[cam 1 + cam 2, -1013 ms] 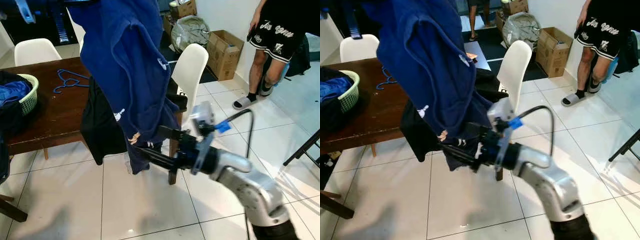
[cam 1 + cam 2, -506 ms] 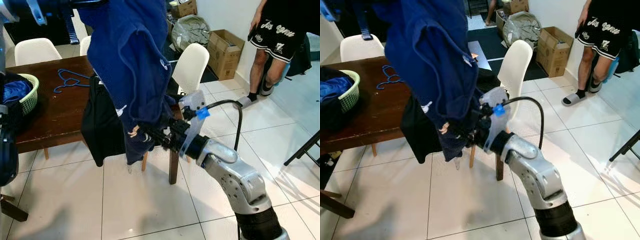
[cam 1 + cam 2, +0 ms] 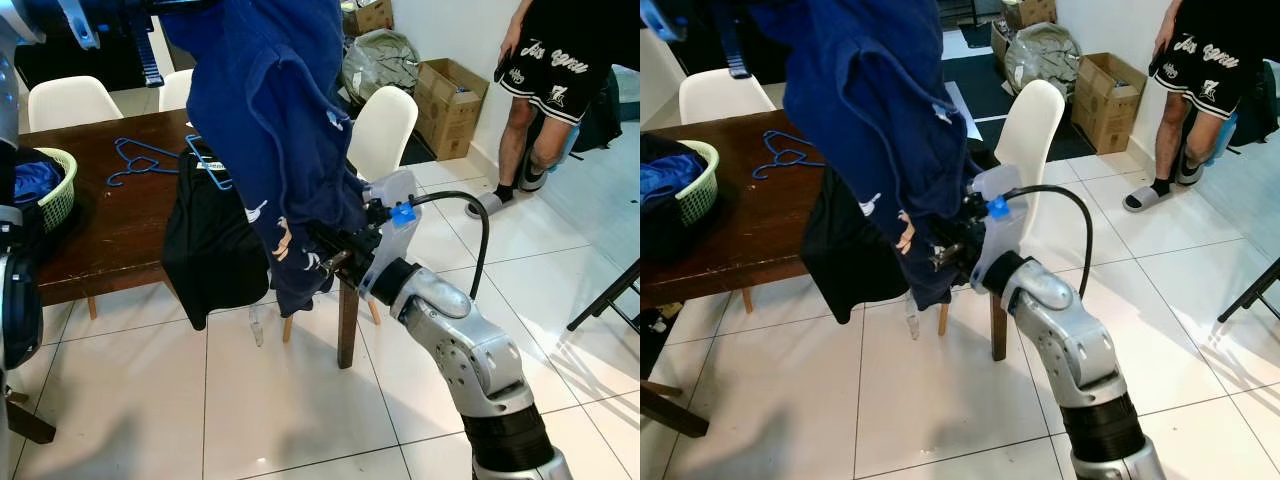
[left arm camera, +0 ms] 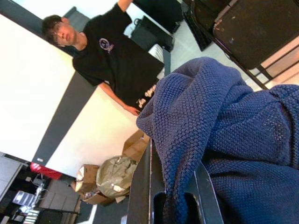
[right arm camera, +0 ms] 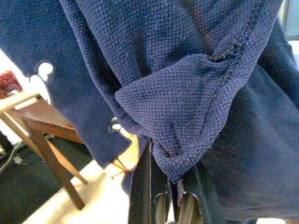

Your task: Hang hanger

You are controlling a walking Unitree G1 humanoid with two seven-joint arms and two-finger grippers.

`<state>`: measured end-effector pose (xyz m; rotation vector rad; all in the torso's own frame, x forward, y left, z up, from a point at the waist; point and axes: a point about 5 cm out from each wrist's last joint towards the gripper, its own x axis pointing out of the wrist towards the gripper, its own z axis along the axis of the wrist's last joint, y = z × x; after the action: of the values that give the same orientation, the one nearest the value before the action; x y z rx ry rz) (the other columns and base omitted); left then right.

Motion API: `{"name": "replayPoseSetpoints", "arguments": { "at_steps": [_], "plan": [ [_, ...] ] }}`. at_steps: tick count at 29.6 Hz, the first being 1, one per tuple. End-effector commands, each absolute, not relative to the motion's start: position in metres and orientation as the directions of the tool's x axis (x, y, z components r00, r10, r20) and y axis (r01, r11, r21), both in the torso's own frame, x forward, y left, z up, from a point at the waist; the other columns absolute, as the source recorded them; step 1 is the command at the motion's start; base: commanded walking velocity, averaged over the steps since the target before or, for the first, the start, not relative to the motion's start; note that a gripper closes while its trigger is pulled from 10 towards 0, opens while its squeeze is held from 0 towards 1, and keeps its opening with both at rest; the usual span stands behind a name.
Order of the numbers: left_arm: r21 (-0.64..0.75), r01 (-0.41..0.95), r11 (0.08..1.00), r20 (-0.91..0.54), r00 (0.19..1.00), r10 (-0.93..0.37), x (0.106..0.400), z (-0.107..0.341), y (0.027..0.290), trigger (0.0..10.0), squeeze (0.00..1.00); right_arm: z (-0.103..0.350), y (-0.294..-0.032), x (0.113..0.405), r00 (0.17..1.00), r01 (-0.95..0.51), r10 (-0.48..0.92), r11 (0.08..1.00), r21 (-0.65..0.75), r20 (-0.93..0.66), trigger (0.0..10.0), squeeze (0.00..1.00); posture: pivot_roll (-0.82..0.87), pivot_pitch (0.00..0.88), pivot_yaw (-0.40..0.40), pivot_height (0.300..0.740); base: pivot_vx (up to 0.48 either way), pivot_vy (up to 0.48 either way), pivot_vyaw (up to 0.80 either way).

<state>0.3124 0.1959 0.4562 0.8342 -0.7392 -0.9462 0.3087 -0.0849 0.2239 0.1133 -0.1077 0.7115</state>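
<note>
Your right gripper (image 5: 170, 198) is clenched on a fold of the dark blue knitted shirt (image 3: 275, 130), near its lower hem – in the right wrist view the two black fingers (image 5: 140, 191) pinch the cloth between them. Your left gripper (image 4: 173, 205) holds the same shirt high up, its fingers also closed on a bunch of the fabric. The shirt hangs between both arms, in front of the brown wooden table (image 3: 110, 230). On this table lie a thin blue wire hanger (image 3: 135, 160) and a green plastic basket (image 3: 58, 195) with clothes. A black garment (image 3: 210, 250) hangs at the table edge behind the shirt; I cannot tell for sure what carries it. A white plastic chair (image 3: 385, 130) stands beside, and a person in black shorts (image 3: 555, 60) stands near cardboard boxes (image 3: 450, 100).
</note>
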Motion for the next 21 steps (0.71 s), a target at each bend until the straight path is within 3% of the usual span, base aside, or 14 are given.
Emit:
{"name": "replayPoseSetpoints", "arguments": {
  "at_steps": [1, 6, 12, 14, 21],
  "plan": [
    [0.851, 0.366, 0.376, 0.209, 0.42, -0.883, 0.31, 0.455, 0.208, 10.0, 0.0, 0.238, -0.107, 0.319, 0.786, -0.608, 0.588, 0.791, 0.065, 0.194, 0.0, 0.0, 0.03, 0.056, 0.07, 0.74, 0.0, 0.0, 0.0],
    [0.842, 0.373, 0.39, 0.205, 0.448, -0.87, 0.313, 0.447, 0.213, 10.0, 0.0, 0.247, -0.123, 0.323, 0.789, -0.596, 0.574, 0.801, 0.051, 0.218, 0.0, 0.0, 0.02, 0.054, 0.063, 0.74, 0.0, 0.0, 0.0],
    [0.803, 0.398, 0.443, 0.185, 0.54, -0.821, 0.325, 0.411, 0.228, 10.0, 0.0, 0.273, -0.163, 0.328, 0.785, -0.575, 0.553, 0.818, -0.004, 0.278, 0.0, 0.0, 0.02, 0.056, 0.057, 0.74, 0.0, 0.0, 0.0],
    [0.759, 0.416, 0.5, 0.201, 0.582, -0.788, 0.331, 0.388, 0.235, 10.0, 0.0, 0.285, -0.184, 0.331, 0.8, -0.533, 0.509, 0.846, -0.014, 0.317, 0.0, 0.0, 0.01, 0.06, 0.059, 0.74, 0.0, 0.0, 0.0],
    [0.714, 0.424, 0.557, 0.215, 0.624, -0.751, 0.338, 0.363, 0.238, 10.0, 0.0, 0.296, -0.197, 0.332, 0.808, -0.499, 0.462, 0.867, 0.008, 0.367, 0.0, 0.0, 0.01, 0.067, 0.062, 0.74, 0.0, 0.0, 0.0]
  ]
}}
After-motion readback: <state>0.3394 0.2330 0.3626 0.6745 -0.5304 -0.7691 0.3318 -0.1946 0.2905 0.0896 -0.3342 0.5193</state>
